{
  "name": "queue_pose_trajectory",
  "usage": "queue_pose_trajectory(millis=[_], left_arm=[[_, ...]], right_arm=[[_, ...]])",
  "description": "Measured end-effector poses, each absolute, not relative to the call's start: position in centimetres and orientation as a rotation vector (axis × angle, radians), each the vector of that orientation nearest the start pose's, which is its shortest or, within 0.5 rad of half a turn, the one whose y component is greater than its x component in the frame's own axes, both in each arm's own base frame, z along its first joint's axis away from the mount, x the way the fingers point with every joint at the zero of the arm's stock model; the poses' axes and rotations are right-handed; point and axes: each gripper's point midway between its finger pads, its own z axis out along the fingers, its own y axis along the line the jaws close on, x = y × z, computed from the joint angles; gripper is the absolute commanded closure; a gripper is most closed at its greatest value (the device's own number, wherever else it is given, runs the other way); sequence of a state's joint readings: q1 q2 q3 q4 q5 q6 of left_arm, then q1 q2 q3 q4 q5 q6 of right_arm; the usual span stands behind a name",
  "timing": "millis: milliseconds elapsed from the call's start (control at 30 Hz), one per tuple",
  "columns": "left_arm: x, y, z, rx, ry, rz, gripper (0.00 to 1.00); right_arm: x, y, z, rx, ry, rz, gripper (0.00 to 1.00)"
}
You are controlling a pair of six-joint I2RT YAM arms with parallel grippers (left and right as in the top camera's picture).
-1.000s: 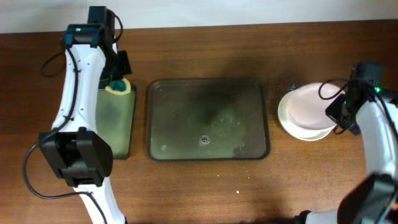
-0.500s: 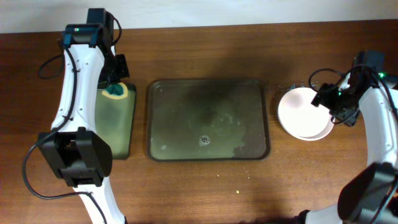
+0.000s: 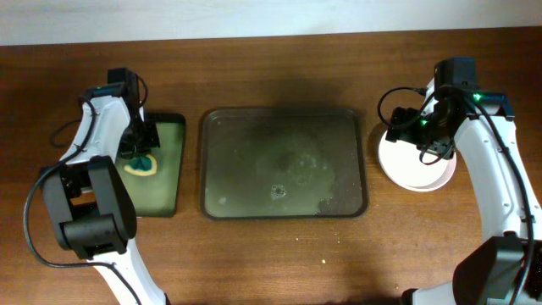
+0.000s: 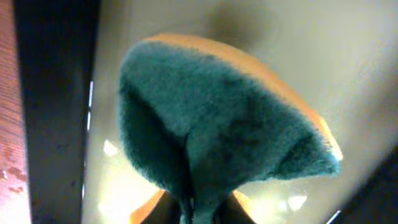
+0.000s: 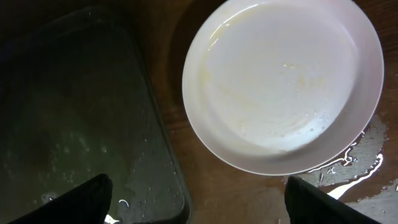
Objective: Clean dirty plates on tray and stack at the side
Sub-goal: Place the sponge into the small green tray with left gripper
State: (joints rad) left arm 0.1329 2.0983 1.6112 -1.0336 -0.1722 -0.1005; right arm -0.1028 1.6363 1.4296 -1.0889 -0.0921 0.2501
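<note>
A stack of white plates [image 3: 421, 167] lies on the table right of the empty, wet olive-grey tray [image 3: 284, 112]. The right wrist view shows the top plate [image 5: 283, 81] with faint yellowish streaks and the tray's corner [image 5: 62, 112]. My right gripper [image 3: 406, 127] hovers over the edge of the stack, open and holding nothing [image 5: 205, 208]. My left gripper [image 3: 138, 149] is down over the small tray. It still pinches a green-and-yellow sponge [image 3: 140, 164] that rests there. In the left wrist view the sponge [image 4: 224, 124] narrows into the jaws [image 4: 193, 214].
The small black-rimmed tray [image 3: 163, 191] with a greenish inside stands left of the big tray. Its black rim [image 4: 50, 93] shows in the left wrist view. Water puddles [image 5: 364, 158] lie on the wood beside the plate stack. Cables hang off both arms.
The right gripper let go of the top plate, opened wide and moved left over the stack. The left arm carried the sponge nearer along the small tray and set it down.
</note>
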Motion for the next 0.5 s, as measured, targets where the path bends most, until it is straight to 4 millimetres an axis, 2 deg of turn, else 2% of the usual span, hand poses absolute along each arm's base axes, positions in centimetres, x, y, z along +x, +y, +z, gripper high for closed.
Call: queue_pose_trajectory(millis=[67, 200, 233, 267, 300, 333, 367, 400, 433, 467, 500], left_arm=[[40.3, 8.4, 3.6, -0.354, 3.059, 0.267, 0.32], [39.8, 8.3, 3.8, -0.349, 3.083, 0.269, 0.32], [39.7, 8.2, 4.3, -0.345, 3.092, 0.269, 0.32], [40.1, 8.2, 5.8, -0.33, 3.077, 0.27, 0.32], [41.2, 8.1, 7.8, -0.317, 3.027, 0.268, 0.31], [42.3, 7.8, 10.3, -0.299, 2.958, 0.262, 0.08], [43.4, 7.5, 13.0, -0.281, 2.881, 0.257, 0.0], [44.4, 6.8, 17.0, -0.254, 2.772, 0.246, 0.0], [44.8, 6.1, 20.2, -0.23, 2.689, 0.236, 0.0], [44.7, 5.1, 24.0, -0.208, 2.591, 0.22, 0.0], [44.1, 4.0, 27.4, -0.18, 2.511, 0.202, 0.0]], right_arm=[[35.5, -2.1, 14.9, 0.487, 2.833, 0.161, 0.11], [35.4, -2.1, 14.9, 0.487, 2.836, 0.161, 0.1], [35.3, -2.1, 14.9, 0.487, 2.837, 0.161, 0.11], [35.2, -2.0, 14.9, 0.488, 2.842, 0.16, 0.11], [34.8, -2.0, 15.1, 0.49, 2.849, 0.16, 0.1], [34.4, -2.0, 15.5, 0.49, 2.847, 0.16, 0.09], [34.1, -1.9, 16.2, 0.486, 2.835, 0.161, 0.02], [33.6, -1.9, 17.4, 0.478, 2.816, 0.161, 0.02], [33.1, -1.8, 18.9, 0.455, 2.783, 0.16, 0.01], [32.3, -1.7, 21.1, 0.431, 2.735, 0.161, 0.02], [31.1, -1.6, 24.4, 0.394, 2.653, 0.158, 0.02]])
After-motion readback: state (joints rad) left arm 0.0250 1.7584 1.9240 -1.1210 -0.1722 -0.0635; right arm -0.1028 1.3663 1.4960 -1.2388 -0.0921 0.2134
